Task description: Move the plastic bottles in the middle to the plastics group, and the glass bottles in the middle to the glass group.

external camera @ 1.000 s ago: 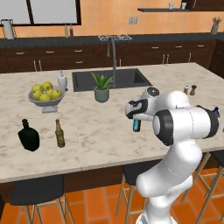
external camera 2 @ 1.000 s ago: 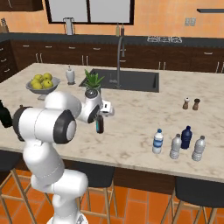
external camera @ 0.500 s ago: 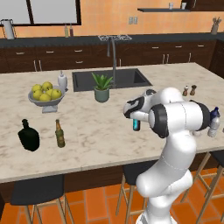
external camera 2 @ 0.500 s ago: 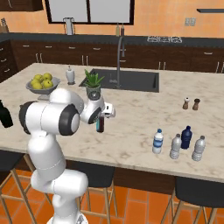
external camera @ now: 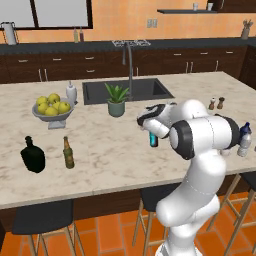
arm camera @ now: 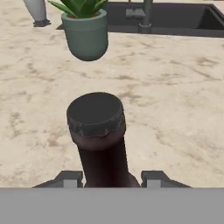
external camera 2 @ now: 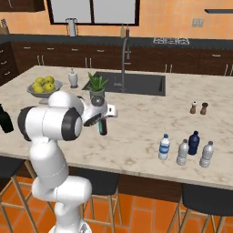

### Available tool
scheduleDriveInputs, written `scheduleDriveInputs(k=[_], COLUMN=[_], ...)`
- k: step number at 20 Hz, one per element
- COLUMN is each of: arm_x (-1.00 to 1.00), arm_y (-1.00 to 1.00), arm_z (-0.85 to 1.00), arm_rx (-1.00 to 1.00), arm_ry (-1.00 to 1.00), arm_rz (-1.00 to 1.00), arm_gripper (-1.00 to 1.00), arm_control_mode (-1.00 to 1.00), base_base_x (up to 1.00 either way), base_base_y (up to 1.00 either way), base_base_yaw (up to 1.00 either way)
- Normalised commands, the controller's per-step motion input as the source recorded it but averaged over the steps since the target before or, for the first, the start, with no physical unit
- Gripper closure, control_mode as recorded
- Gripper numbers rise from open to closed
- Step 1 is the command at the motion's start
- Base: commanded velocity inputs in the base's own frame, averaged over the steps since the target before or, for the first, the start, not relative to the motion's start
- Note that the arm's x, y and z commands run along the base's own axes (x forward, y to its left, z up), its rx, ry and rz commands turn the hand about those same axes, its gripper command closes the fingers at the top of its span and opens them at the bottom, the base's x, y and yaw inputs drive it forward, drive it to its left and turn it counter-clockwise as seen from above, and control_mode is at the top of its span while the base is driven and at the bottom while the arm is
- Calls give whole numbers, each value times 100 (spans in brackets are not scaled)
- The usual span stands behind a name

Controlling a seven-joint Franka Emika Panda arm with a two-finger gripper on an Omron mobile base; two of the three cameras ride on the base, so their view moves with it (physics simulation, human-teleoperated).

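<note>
My end effector [arm camera: 109, 177] seems clamped on the brown cyan-labelled bottle [arm camera: 101, 135]; potted plant [arm camera: 85, 30] at twelve o'clock, fruit bowl [external camera: 50, 112] on the marble table [external camera: 115, 150].

— Counter [external camera: 110, 150]: pale beige stone look, mottled, low sheen. Sink [external camera: 142, 90] at upper centre: dark, matt.

— Noted. Brown bottle [arm camera: 103, 144] in hand view: dark brown glass, smooth; crimped cap dark and dull. Cyan label showing in left base view, flat finish.

— Black flask [external camera: 33, 156] at left: glossy black glass. Amber bottle [external camera: 68, 153] beside it: translucent olive-amber, yellowish paper-like label.

— Clear bottles [external camera 2: 183, 152] at lower right of right base view: see-through plastic, greyish; one with blue label [external camera 2: 164, 147]. Dark blue bottle [external camera 2: 194, 143]: opaque, smooth.

— Plant pot [arm camera: 86, 37]: grey-green, matt, ceramic look. Fruit bowl [external camera: 51, 113]: grey, metallic look. Faucet [external camera 2: 124, 63]: brushed grey metal. Floor at bottom: orange tile, slight gloss.
</note>
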Motion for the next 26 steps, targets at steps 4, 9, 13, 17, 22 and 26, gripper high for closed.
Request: scheduleDriveInputs(k=[4, 9, 13, 17, 22, 26], arm_x=[-26, -65, -68, -47, -39, -1], arm_y=[0, 16, 28, 36, 58, 78], arm_z=[7, 13, 18, 40, 24, 22], arm_rx=[7, 19, 20, 19, 3, 0], arm_ry=[-16, -8, -1, 11, 8, 6], arm_rz=[13, 17, 12, 4, 12, 17], arm_gripper=[100, 100, 100, 100, 100, 100], arm_control_mode=[-100, -100, -100, -100, -100, -100], base_base_x=[0, 0, 0, 0, 0, 0], base_base_y=[0, 0, 0, 0, 0, 0], base_base_yaw=[0, 0, 0, 0, 0, 0])
